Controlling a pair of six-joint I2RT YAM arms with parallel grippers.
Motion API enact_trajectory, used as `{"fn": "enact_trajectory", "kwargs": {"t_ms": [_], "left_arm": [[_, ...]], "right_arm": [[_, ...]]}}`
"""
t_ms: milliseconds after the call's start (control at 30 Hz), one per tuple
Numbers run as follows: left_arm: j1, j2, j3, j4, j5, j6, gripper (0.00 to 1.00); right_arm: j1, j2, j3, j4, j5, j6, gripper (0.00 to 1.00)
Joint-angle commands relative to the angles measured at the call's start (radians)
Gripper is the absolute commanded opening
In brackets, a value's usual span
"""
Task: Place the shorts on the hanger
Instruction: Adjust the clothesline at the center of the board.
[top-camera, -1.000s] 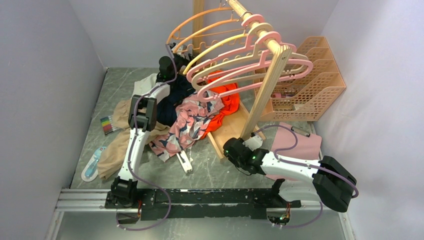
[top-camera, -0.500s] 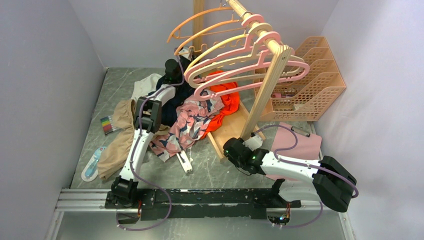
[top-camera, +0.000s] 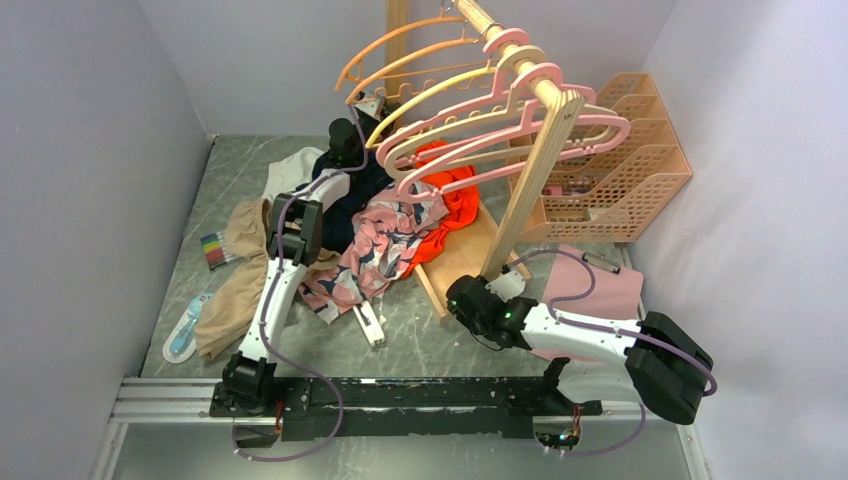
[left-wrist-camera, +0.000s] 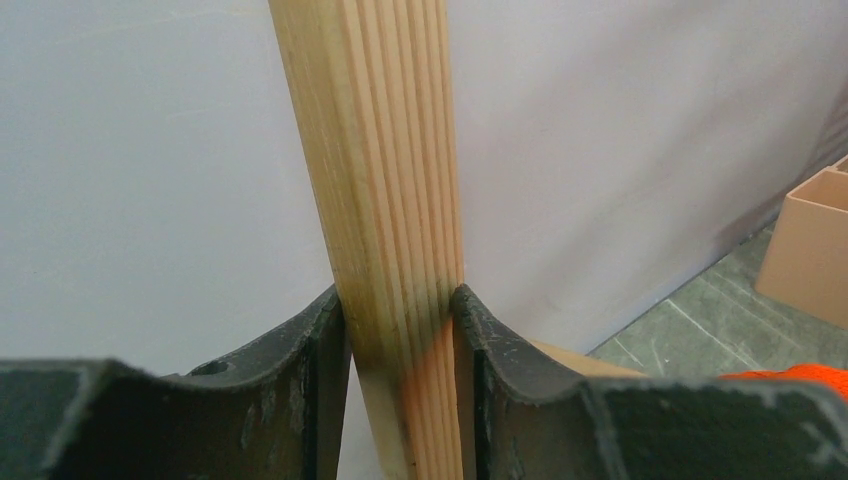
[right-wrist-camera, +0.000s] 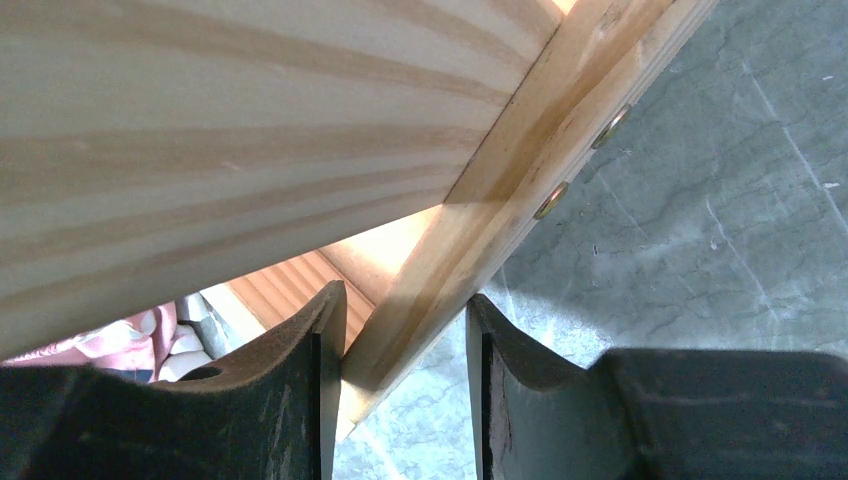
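Observation:
The pink whale-print shorts (top-camera: 385, 240) lie crumpled on the table, left of the rack's base. Pink hangers (top-camera: 538, 72) hang on the wooden rail among orange and yellow ones. My left gripper (top-camera: 372, 104) is at the back, shut on the rack's upright wooden post (left-wrist-camera: 395, 200), which fills the gap between its jaws. My right gripper (top-camera: 462, 296) is low at the rack's foot, with the wooden base board (right-wrist-camera: 470, 230) wedged slantwise between its jaws. Neither gripper touches the shorts or a hanger.
An orange-red garment (top-camera: 455, 200) and a navy garment (top-camera: 345, 195) lie beside the shorts. A tan garment (top-camera: 228, 295), markers (top-camera: 213, 250) and a white clip hanger (top-camera: 368, 322) lie at the left. A peach file rack (top-camera: 635, 150) and a pink clipboard (top-camera: 600, 290) are at the right.
My left gripper has closed on the rack's post. The hangers swung left on the rail, then back. The right arm has not moved.

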Motion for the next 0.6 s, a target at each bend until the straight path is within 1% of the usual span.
{"fn": "enact_trajectory", "kwargs": {"t_ms": [0, 333, 400, 500, 533, 567], "left_arm": [[-0.018, -0.021, -0.070, 0.115, -0.028, 0.042, 0.07], [-0.013, -0.234, -0.454, 0.321, -0.116, 0.065, 0.07], [-0.005, -0.247, -0.479, 0.317, -0.110, 0.068, 0.07], [0.005, -0.252, -0.472, 0.314, -0.088, 0.037, 0.07], [0.008, -0.253, -0.465, 0.309, -0.081, 0.020, 0.11], [0.011, -0.256, -0.459, 0.302, -0.068, -0.001, 0.22]], "right_arm": [[0.005, 0.182, -0.021, 0.088, -0.333, -0.784, 0.00], [0.005, 0.195, -0.013, 0.087, -0.318, -0.787, 0.00], [0.005, 0.196, -0.012, 0.085, -0.317, -0.785, 0.00], [0.005, 0.187, -0.018, 0.085, -0.316, -0.780, 0.00], [0.005, 0.182, -0.020, 0.084, -0.315, -0.779, 0.00], [0.006, 0.179, -0.020, 0.081, -0.313, -0.777, 0.00]]}}
